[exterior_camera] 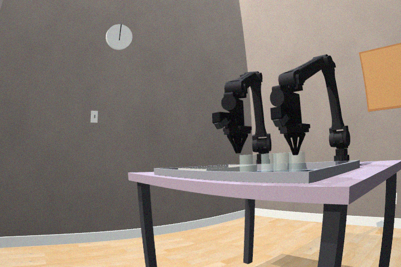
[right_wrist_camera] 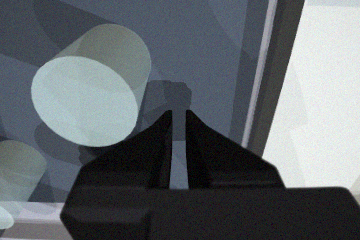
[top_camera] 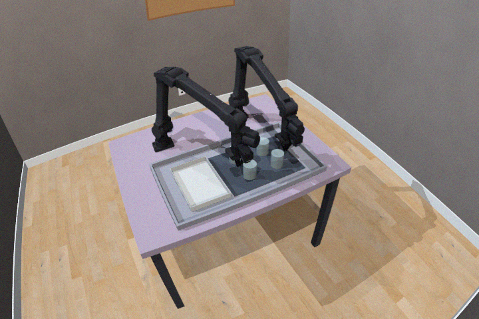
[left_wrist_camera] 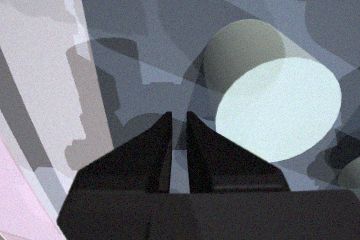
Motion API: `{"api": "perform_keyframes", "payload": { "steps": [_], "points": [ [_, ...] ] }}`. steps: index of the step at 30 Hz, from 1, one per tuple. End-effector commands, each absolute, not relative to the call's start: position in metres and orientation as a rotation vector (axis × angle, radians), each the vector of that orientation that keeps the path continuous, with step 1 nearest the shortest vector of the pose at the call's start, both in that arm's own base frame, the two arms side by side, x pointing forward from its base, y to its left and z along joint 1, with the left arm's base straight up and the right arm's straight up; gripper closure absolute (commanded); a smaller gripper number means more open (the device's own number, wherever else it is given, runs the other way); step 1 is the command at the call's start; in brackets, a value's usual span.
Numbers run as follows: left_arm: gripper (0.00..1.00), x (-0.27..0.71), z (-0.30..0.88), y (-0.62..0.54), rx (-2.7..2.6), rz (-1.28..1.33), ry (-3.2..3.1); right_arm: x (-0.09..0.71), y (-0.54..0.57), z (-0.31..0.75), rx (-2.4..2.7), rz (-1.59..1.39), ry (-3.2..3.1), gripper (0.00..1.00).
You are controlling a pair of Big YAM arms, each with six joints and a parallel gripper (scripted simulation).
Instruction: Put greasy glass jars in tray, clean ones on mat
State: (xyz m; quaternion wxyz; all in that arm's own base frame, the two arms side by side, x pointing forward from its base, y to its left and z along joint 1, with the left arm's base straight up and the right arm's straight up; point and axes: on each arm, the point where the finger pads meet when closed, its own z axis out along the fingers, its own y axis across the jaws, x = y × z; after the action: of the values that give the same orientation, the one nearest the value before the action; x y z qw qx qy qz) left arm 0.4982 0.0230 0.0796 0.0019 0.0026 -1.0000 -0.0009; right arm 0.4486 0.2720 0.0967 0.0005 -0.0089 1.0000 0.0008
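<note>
Four pale glass jars stand upright on the dark drying mat (top_camera: pixel 261 183): one (top_camera: pixel 249 170) front left, one (top_camera: pixel 277 159) front right, one (top_camera: pixel 263 146) behind; the fourth is mostly hidden by an arm. The white tray (top_camera: pixel 202 182) (right_wrist_camera: pixel 333 60) is without jars. My right gripper (top_camera: pixel 239 164) (exterior_camera: pixel 238 152) (right_wrist_camera: pixel 179 119) is shut and empty, its tips low over the mat beside a jar (right_wrist_camera: pixel 85 102). My left gripper (top_camera: pixel 285 148) (exterior_camera: pixel 295 154) (left_wrist_camera: pixel 179 121) is shut and empty at the mat's other end, with a jar (left_wrist_camera: pixel 278 110) beside its tips. Grease is not visible.
A low grey rim (top_camera: pixel 251 197) (exterior_camera: pixel 232 177) runs around mat and tray on the lilac table (top_camera: pixel 134 195). The two arms reach over the back rim. Another jar (left_wrist_camera: pixel 358 170) is partly visible in the left wrist view, and another (right_wrist_camera: pixel 18 162) in the right wrist view.
</note>
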Motion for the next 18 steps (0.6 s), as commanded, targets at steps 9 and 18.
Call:
{"api": "perform_keyframes", "payload": {
  "steps": [9,18],
  "points": [
    [0.90,0.528,0.080,0.029,0.010,-0.002,-3.183,0.462,0.288,0.081,-0.050,0.015,3.126,0.90],
    [0.56,0.520,0.080,0.031,0.014,-0.001,-3.169,0.455,0.273,0.054,-0.050,-0.007,3.150,0.90]
  ]
}}
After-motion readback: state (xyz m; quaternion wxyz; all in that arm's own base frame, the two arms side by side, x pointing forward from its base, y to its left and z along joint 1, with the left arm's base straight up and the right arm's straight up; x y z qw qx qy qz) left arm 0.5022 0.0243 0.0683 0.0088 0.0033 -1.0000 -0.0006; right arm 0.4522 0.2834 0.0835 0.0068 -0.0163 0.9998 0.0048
